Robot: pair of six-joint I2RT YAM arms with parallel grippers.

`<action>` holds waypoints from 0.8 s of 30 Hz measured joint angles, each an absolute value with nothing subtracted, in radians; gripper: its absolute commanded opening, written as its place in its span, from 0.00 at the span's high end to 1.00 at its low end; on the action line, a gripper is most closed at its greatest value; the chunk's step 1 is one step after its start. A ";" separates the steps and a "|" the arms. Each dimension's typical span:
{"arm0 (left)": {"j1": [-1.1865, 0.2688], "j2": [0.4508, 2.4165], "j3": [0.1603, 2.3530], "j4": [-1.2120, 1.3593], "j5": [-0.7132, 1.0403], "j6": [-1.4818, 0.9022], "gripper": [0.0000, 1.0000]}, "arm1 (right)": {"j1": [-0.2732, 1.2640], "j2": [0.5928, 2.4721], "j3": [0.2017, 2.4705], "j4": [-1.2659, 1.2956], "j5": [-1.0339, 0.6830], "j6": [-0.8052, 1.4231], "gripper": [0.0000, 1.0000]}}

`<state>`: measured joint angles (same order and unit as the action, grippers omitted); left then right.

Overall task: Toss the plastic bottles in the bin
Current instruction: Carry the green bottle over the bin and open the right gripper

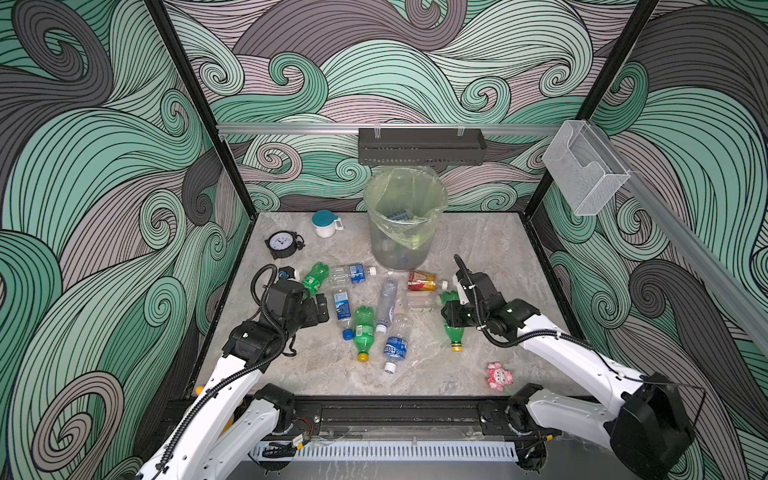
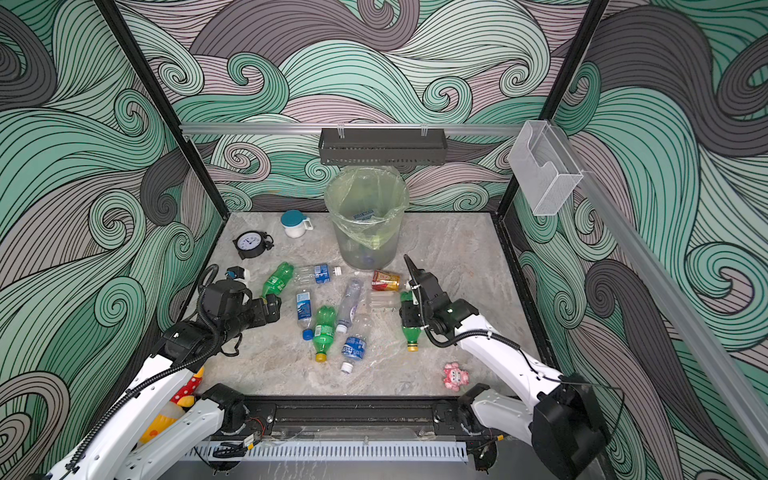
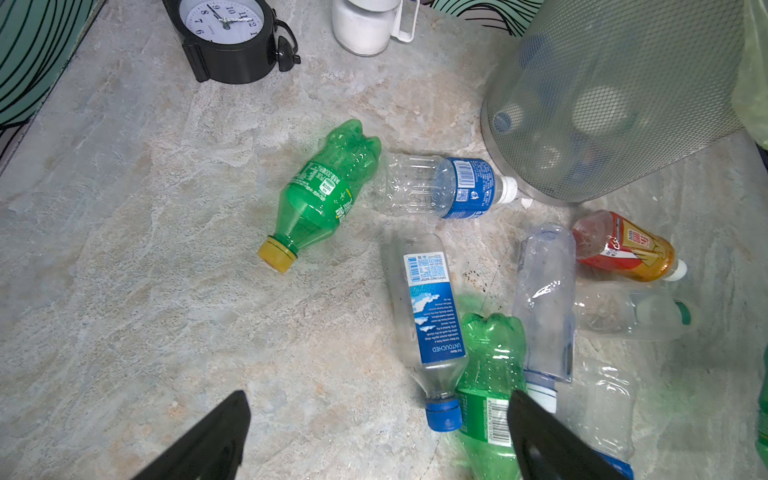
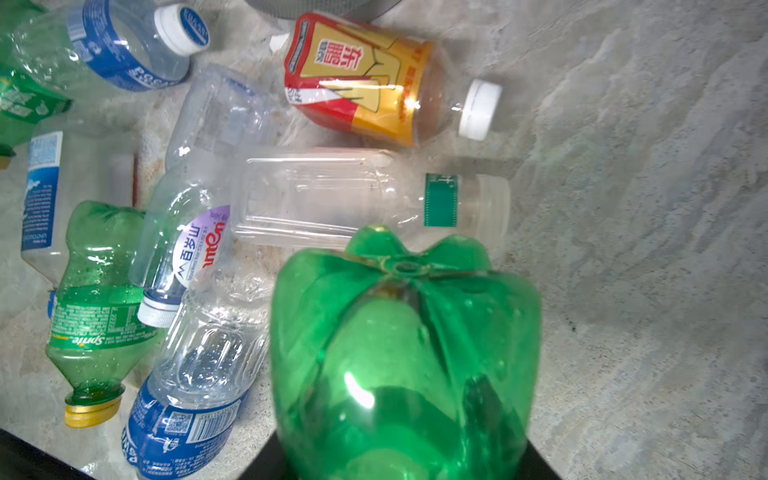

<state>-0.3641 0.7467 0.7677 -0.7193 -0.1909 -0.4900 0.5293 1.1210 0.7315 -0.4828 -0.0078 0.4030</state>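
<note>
Ahead of the left jaws: "UNTOUCHED" on a clear, blue-labelled plastic bottle [image 3: 432,316]. Beside the right jaws: "Sprite" on a yellow-capped green plastic bottle [image 4: 93,316], perhaps "Ganten" on a clear purple-labelled bottle [image 4: 183,249].

1. Both top views: right claw [image 1: 452,314] covers the mid-body of the gripped green bottle [image 1: 455,336]; you get only base & yellow-cap end.
2. R wrist view: that bottle fills the lower frame, cut off at the edge, hiding most of the claw's fingers.
3. In the bin [image 1: 386,249], contents are blurred shapes thru wall & bag; you can't count them.
4. L wrist view: clock [image 3: 232,37], white jar [image 3: 365,25] & bin cut off at edges; left claw [image 3: 376,395] shows tips only.
5. Top view: yellow-red toy [image 2: 185,400] mostly behind L arm.
6. Top view: blue-black item [image 1: 286,273] too small to ID.
</note>
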 measured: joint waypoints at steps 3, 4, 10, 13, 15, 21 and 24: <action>-0.361 0.757 0.768 -0.712 -0.194 -0.490 0.02 | 0.501 1.098 0.737 -0.476 -0.024 0.396 0.52; -0.361 0.763 0.768 -0.709 -0.195 -0.491 0.02 | 0.497 1.095 0.748 -0.478 -0.031 0.392 0.53; -0.361 0.802 0.768 -0.691 -0.194 -0.493 0.03 | 0.472 1.209 1.133 -0.503 -0.099 0.329 0.55; -0.361 0.815 0.768 -0.672 -0.194 -0.505 0.03 | 0.460 1.386 1.482 -0.455 -0.132 0.315 0.32; -0.361 0.821 0.768 -0.651 -0.194 -0.516 0.03 | 0.453 1.520 1.709 -0.396 -0.135 0.319 0.11; -0.361 0.850 0.770 -0.620 -0.196 -0.535 0.03 | 0.440 1.705 1.932 -0.348 -0.136 0.319 0.04; -0.361 0.869 0.778 -0.625 -0.206 -0.534 0.03 | 0.432 1.624 1.755 -0.327 -0.136 0.306 0.00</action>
<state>-0.3611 0.8688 0.7784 -0.6254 -0.2062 -0.5339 0.4324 1.6238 1.7550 -0.3267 -0.1356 0.3058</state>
